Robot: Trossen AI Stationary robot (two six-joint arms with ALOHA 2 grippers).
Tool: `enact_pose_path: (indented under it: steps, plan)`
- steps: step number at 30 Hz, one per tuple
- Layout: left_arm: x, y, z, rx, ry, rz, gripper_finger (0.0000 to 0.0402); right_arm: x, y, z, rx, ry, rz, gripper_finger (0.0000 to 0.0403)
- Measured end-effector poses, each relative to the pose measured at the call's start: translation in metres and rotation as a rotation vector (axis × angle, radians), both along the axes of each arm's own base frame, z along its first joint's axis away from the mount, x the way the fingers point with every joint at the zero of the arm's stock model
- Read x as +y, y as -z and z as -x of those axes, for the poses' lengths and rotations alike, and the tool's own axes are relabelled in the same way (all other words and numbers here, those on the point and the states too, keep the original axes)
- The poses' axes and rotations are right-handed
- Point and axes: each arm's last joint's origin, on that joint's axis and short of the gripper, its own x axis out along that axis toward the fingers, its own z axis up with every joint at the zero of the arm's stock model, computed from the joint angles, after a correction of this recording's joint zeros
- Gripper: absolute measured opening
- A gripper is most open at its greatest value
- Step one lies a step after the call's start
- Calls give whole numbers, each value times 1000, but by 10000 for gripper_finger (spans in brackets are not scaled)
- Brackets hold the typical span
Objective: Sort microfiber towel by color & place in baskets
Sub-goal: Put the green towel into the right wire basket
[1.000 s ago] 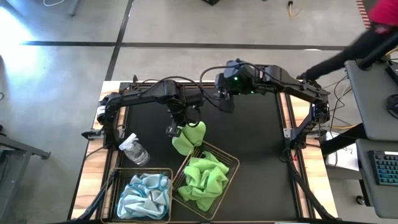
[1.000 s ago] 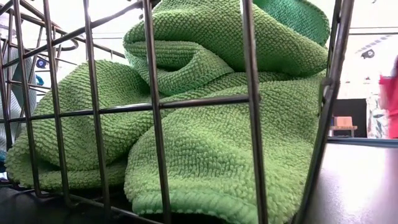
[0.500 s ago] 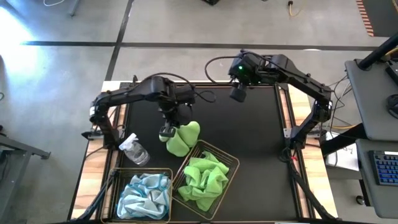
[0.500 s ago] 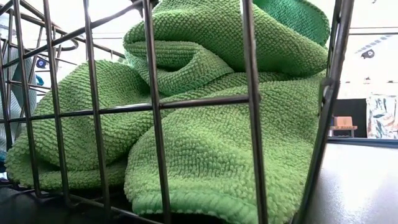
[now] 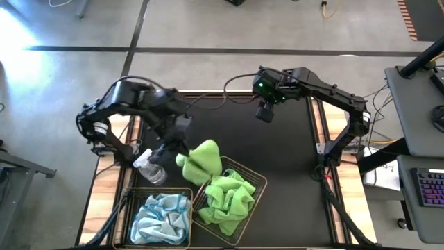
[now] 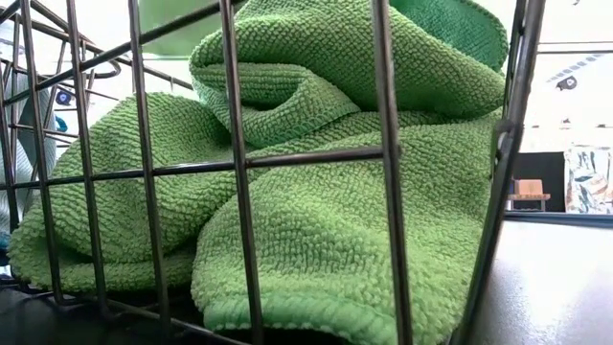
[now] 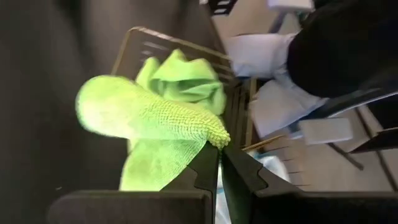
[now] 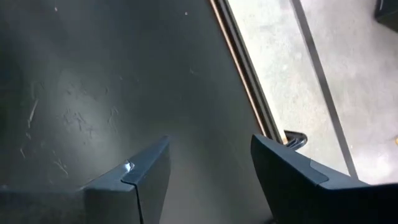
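1. High view: the left gripper (image 5: 175,154) pinches a lime green fuzzy microfiber towel (image 5: 200,161), which hangs from its closed fingers in the air beside the tilted bronze wire-mesh basket (image 5: 260,182). That basket already holds a heap of lime green towels (image 5: 225,199). A clear small spray bottle (image 5: 148,167) lies on the large black mat (image 5: 288,167) just beside the gripper, on the side away from the held towel. Nearer the table's front edge, a second bronze wire-mesh basket (image 5: 186,191) holds pale blue fuzzy towels (image 5: 161,218). The right gripper (image 5: 264,113) hangs over bare mat, well apart from the towels and baskets.

2. Low view: dark wire bars of the tilted basket (image 6: 383,153) fill the frame, with folded lime green towels (image 6: 316,211) pressed against them from inside. Neither gripper can be made out here.

3. Left wrist view: the left gripper's fingers (image 7: 202,177) are clamped tight on one corner of the lime green towel (image 7: 155,118), the rest bulging forward beyond the tips. Beyond it sits the basket (image 7: 134,34) with green towels (image 7: 183,84) inside.

4. Right wrist view: the right gripper (image 8: 208,158) stands wide, empty, with only black mat (image 8: 93,81) ahead and the wooden table edge (image 8: 245,71) alongside.
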Motion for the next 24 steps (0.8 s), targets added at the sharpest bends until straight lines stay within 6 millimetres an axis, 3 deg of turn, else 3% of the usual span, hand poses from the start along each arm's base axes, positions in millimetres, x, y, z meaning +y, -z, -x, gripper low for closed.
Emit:
enact_pose_path:
  steps: [5, 10, 18, 24]
  plan:
    - [-29, -11, 15, -7, 53, 55, 0, 0, 13, -1, 39, 13, -21, 215]
    - [-67, -7, 26, 66, 118, 90, 0, 0, 21, -1, 60, 28, -44, 215]
    - [-127, 5, 52, 99, 79, -59, 0, 0, 30, -1, 87, 35, -59, 215]
    - [-157, 22, 67, 113, -26, -151, 0, 0, 30, -2, 77, 52, -63, 215]
